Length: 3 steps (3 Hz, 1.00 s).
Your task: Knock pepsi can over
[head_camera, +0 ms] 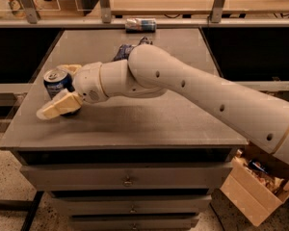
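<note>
The pepsi can [58, 84] stands upright near the left edge of the grey counter [173, 124], its silver top and pull tab showing. The pincer [52, 91] is right at the can with its two cream fingers spread apart, released rather than clenched. One finger [58, 107] lies low in front of the can and crosses its base, and the tip of the other shows just behind the can's top, so the can sits between them. Whether either finger presses on the can cannot be told. The white arm [207, 95] reaches in from the right, low across the middle of the counter. Behind its elbow a dark blue snack bag [124, 50] is partly hidden. A paler silver-and-blue can [140, 24] lies on its side at the far edge, well apart from the pincer. Drawers [130, 179] sit below the counter, and an open cardboard box [255, 196] stands on the floor at the lower right.
</note>
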### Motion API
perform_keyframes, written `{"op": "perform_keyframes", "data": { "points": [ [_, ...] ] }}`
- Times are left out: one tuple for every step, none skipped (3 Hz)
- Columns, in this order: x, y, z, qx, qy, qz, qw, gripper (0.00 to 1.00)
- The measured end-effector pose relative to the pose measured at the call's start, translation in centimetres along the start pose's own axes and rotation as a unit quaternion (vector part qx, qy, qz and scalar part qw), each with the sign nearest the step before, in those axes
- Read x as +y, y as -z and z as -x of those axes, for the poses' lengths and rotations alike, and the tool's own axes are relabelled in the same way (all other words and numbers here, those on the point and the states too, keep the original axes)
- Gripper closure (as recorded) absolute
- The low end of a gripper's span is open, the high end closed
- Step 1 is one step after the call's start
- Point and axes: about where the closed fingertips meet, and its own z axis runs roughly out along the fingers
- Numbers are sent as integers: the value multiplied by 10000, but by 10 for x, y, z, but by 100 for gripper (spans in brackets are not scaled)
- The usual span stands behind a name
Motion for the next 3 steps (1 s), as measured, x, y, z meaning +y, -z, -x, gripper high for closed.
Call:
{"op": "perform_keyframes", "data": {
  "points": [
    [3,-5,-5,-219,-78,109,9997,41],
    [1,-1,-9,-290,-186,87,9994,64],
    [-9,18,-6,-2,-150,-81,9999,89]
  ]
}}
